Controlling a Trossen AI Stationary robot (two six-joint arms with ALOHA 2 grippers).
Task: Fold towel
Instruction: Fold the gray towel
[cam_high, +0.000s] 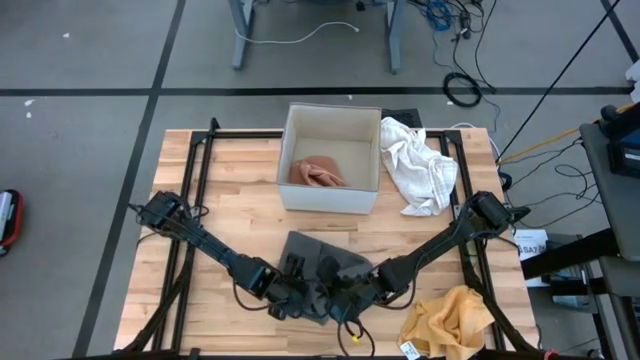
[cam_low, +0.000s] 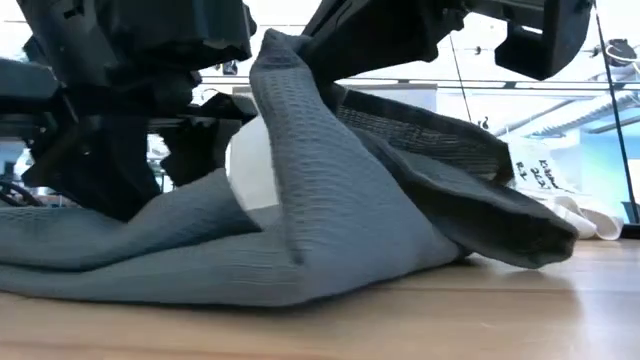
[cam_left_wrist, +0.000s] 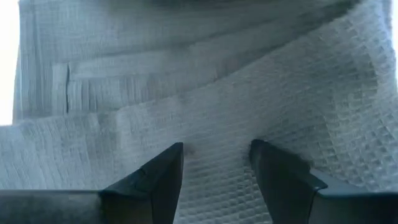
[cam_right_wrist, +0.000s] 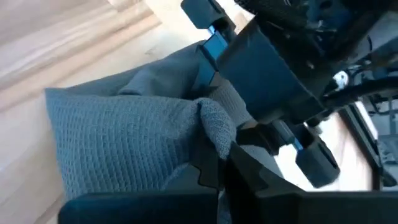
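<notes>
My grippers meet over the towel at six o'clock; box at twelve, rag at two

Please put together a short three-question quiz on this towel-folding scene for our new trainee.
1. True or false: the grey towel lies completely flat on the table.
2. What lies inside the white box? A) a pinkish cloth B) a yellow cloth C) nothing
3. Which gripper is pinching a raised fold of the grey towel: the left gripper or the right gripper?

Key:
1. False; part of it is lifted into a fold.
2. A; the pinkish cloth is in the box, while the yellow cloth lies on the table.
3. The right gripper; the left gripper is open over the towel.
</notes>
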